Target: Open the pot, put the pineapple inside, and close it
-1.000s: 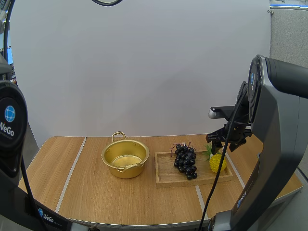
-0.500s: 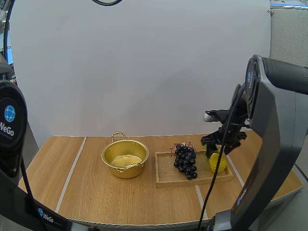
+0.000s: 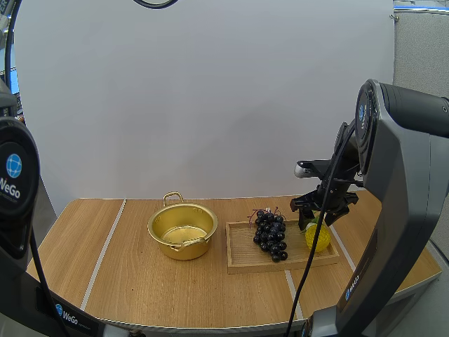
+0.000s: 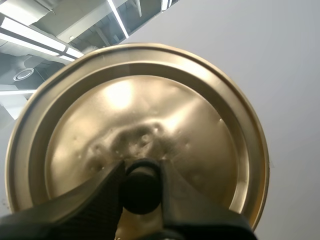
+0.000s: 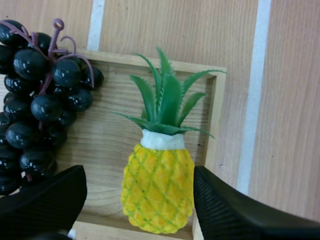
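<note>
Wooden bench [image 3: 140,281], pale-striped, stands before a plain white screen [image 3: 210,91]. On it a shallow rectangular wooden tray [image 3: 242,263] lies beside the round golden metal pot [image 3: 175,247], which stands open. The flat golden lid [image 4: 140,110] is in the left gripper [image 4: 141,180], clamped on its dark knob [image 4: 141,195]. On the tray, a bunch of dark grapes [image 3: 270,236] lies beside the small yellow pineapple with green leaves [image 5: 157,187]. The right gripper [image 3: 319,213], fingers apart, hangs over the pineapple and partly hides it in the high view.
</note>
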{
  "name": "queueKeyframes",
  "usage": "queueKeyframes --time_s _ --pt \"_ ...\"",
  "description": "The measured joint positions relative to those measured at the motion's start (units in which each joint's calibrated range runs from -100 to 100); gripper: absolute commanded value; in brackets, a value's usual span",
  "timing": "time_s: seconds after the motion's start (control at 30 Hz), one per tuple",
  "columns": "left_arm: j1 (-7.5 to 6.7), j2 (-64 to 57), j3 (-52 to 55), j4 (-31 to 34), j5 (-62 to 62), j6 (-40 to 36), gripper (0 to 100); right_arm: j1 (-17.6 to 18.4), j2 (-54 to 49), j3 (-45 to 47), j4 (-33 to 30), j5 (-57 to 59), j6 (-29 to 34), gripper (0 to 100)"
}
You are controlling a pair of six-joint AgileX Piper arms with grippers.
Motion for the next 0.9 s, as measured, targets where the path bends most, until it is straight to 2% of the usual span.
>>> queueKeyframes --time_s 0.23,0.67,0.9 --pt "0.0 0.0 0.0 0.0 0.0 0.0 0 0.0 0.0 0.0 -3.39 -1.04 1.51 100" --pt "0.0 0.0 0.0 0.0 0.0 0.0 0 0.0 2.81 1.19 -3.78 -1.3 1.9 100" --pt "0.0 0.0 0.0 0.0 0.0 0.0 0 0.0 3.61 2.77 -3.78 -5.2 1.9 100"
